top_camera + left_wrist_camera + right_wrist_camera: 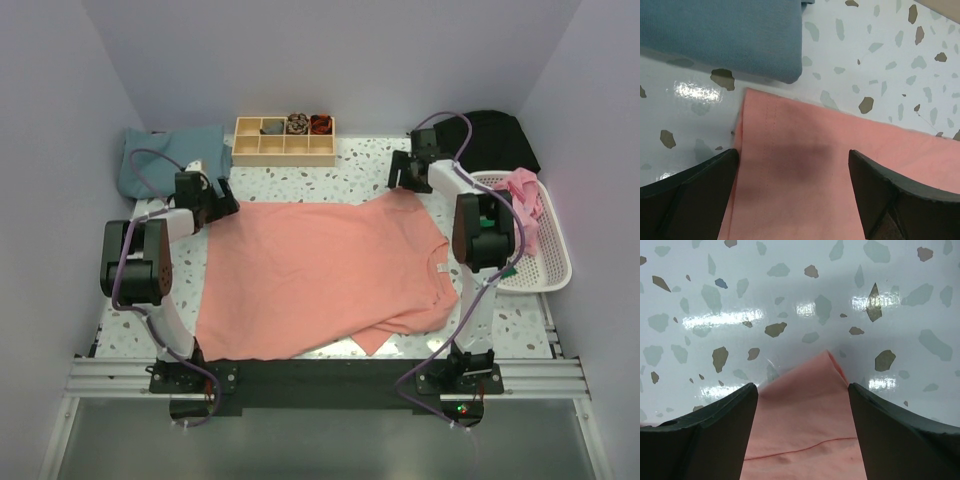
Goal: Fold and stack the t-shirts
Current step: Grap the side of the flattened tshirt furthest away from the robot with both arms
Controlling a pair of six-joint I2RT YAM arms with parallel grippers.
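Place: a robot test cell, as found in a lab.
Enclosure: a speckled table (350, 180) is boxed in by plain pale walls (60, 120) at left, right and top of the frame.
Mounting: a left arm (135, 262) and a right arm (485, 230) are bolted to an aluminium rail (110, 377) at the bottom.
Cabling: purple cables (150, 153) are left exposed.

No legible text, labels, brands, numbers, signs

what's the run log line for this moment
phase: pre-grasp | left gripper: open, astride salmon-pink shirt far-left corner | right gripper: open, astride its far-right tip | teal shirt: folded, far left
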